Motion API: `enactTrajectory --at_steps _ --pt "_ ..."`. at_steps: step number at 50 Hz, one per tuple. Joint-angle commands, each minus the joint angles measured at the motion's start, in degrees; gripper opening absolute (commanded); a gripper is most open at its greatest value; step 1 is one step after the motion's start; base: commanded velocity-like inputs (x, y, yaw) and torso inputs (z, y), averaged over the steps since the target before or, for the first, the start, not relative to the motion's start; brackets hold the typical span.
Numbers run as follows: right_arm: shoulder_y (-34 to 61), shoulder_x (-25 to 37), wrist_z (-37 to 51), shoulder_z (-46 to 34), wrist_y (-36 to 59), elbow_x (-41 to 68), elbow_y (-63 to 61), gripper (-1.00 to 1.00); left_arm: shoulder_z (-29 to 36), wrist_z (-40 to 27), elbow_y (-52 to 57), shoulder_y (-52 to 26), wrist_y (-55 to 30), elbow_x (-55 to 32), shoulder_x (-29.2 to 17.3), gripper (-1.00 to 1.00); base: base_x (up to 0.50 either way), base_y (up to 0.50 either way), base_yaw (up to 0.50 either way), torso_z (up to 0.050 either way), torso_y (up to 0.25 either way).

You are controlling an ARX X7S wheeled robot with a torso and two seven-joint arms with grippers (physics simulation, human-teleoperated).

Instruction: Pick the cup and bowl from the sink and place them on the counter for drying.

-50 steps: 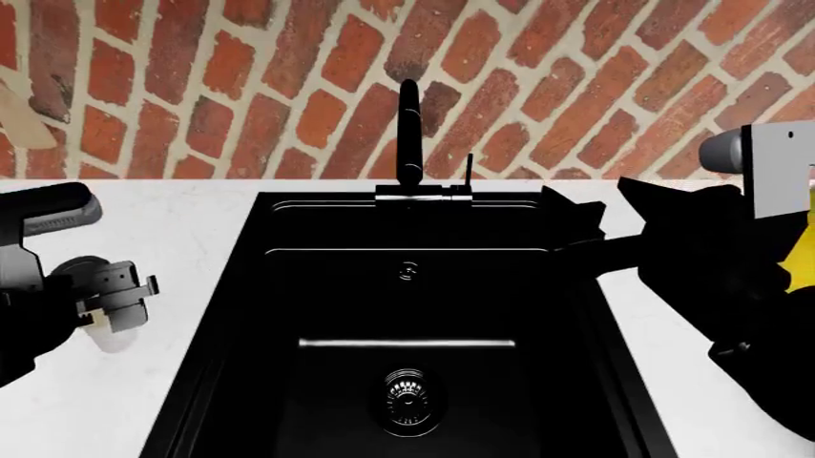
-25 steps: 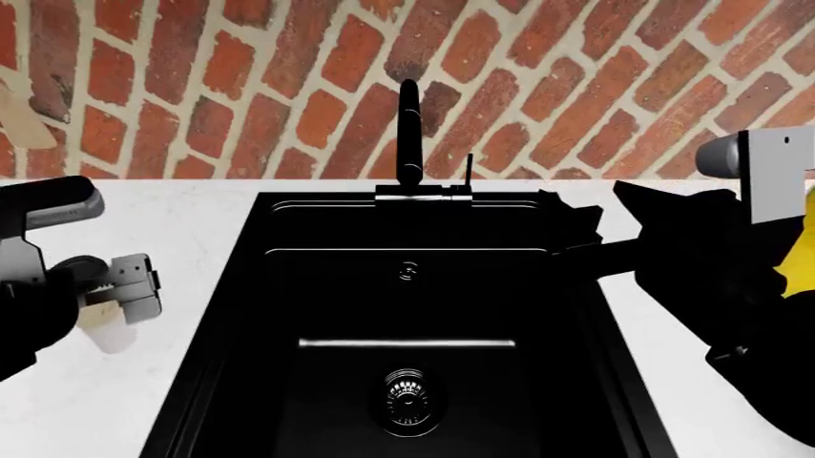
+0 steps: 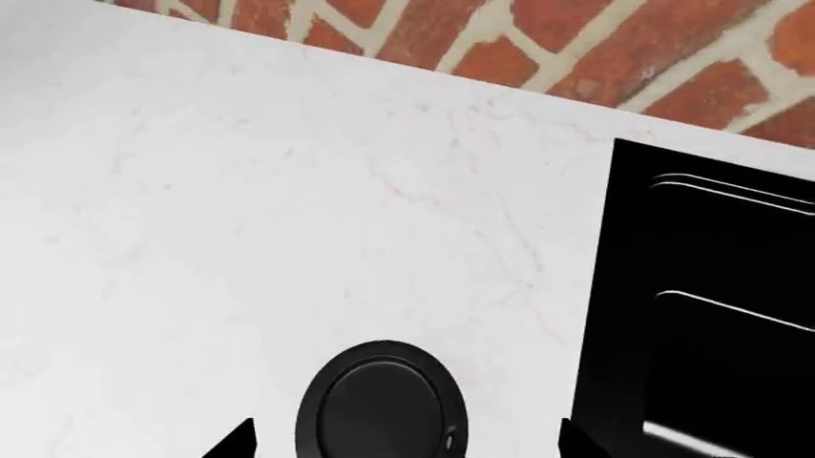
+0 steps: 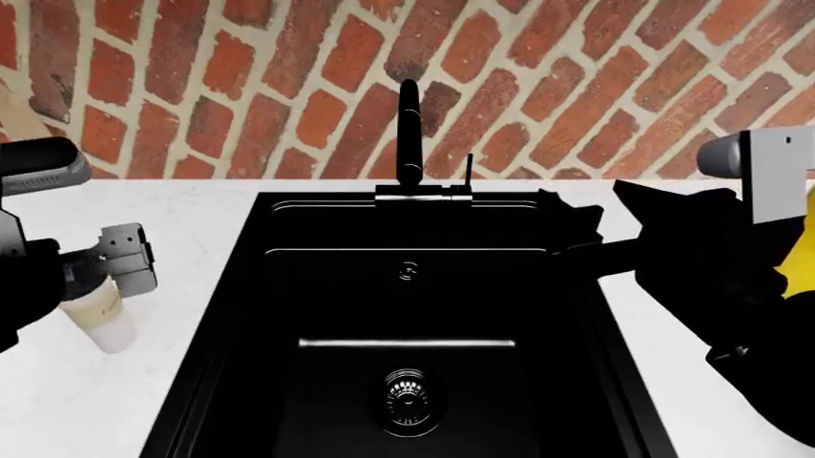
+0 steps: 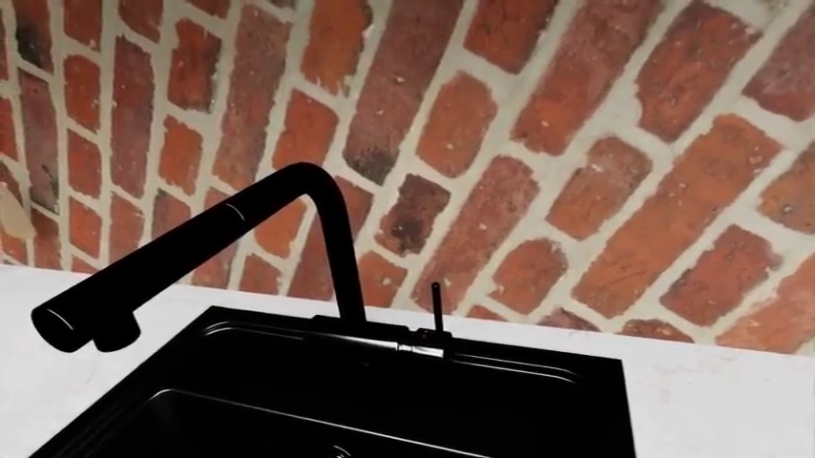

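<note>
The cup (image 4: 107,322), cream-white with a black lid (image 3: 382,408), stands upright on the white counter (image 4: 191,229) left of the black sink (image 4: 407,286). My left gripper (image 4: 105,286) hovers just over it. In the left wrist view its black fingertips (image 3: 237,441) stand wide on either side of the lid without touching, so my left gripper (image 3: 405,444) is open. My right gripper (image 4: 589,198) is at the sink's far right corner, its two black tips apart and empty. The bowl is partly in view. The sink holds only its drain (image 4: 407,396).
A black faucet (image 4: 409,134) stands behind the basin and also shows in the right wrist view (image 5: 305,239). A red brick wall (image 4: 255,86) backs the counter. A yellow bowl (image 4: 803,243) shows at the right edge behind my right arm.
My left gripper has risen off the cup, and more of the cup's side shows below it. The cup stays on the counter. My right arm has hardly moved.
</note>
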Motion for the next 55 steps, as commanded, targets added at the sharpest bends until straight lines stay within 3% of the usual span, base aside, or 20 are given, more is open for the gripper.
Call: enactTrajectory --at_steps 1,10,12,20,23,25,28,36,38,55 --pt "0.47 0.15 0.36 0.1 0.17 0.43 -0.22 1.0 1.17 -2.02 1.07 -5.42 -0.82 -2.51 -0.78 1.0 0.0 0.0 0.0 0.0 0.0" --pt "1.54 -0.05 0.36 0.06 0.46 0.56 0.17 1.0 4.29 -1.39 2.0 -12.23 -3.86 -2.23 1.51 1.0 0.0 0.0 0.0 0.0 0.0" --pt "2.23 -0.3 0.46 -0.06 0.68 0.57 0.32 1.0 4.41 4.84 4.07 -14.47 -7.36 5.88 2.54 1.0 0.0 0.0 0.0 0.0 0.0" --pt "4.39 -0.95 1.09 -0.76 1.74 0.32 1.18 1.0 2.15 19.81 6.76 -13.93 -6.35 15.33 6.51 1.0 0.0 0.0 0.0 0.0 0.0" --pt "5.28 -1.41 1.53 -0.92 1.97 0.45 1.81 1.0 4.65 29.33 10.52 -15.68 -7.26 24.33 7.64 1.0 0.0 0.0 0.0 0.0 0.0" --pt "6.31 -1.78 2.28 -1.21 2.38 0.3 2.41 1.0 4.01 30.07 9.39 -15.17 -5.94 22.33 9.29 1.0 0.0 0.0 0.0 0.0 0.0" --pt "8.7 -2.04 3.66 -2.58 4.55 -0.01 3.43 1.0 5.32 35.47 12.64 -16.22 -5.41 28.43 9.38 1.0 0.0 0.0 0.0 0.0 0.0" --pt "14.74 -4.3 5.3 -3.64 6.74 1.52 8.37 1.0 6.12 37.6 11.27 -17.35 -4.96 29.1 10.68 1.0 0.0 0.0 0.0 0.0 0.0" --pt "17.03 -5.32 4.84 -4.45 7.74 0.85 9.86 1.0 6.63 34.55 8.92 -17.25 -5.08 27.57 12.49 1.0 0.0 0.0 0.0 0.0 0.0" --pt "29.31 -10.73 -1.57 -9.62 12.57 -6.59 20.58 1.0 9.24 33.91 3.03 -22.16 -4.96 28.73 17.44 1.0 0.0 0.0 0.0 0.0 0.0"
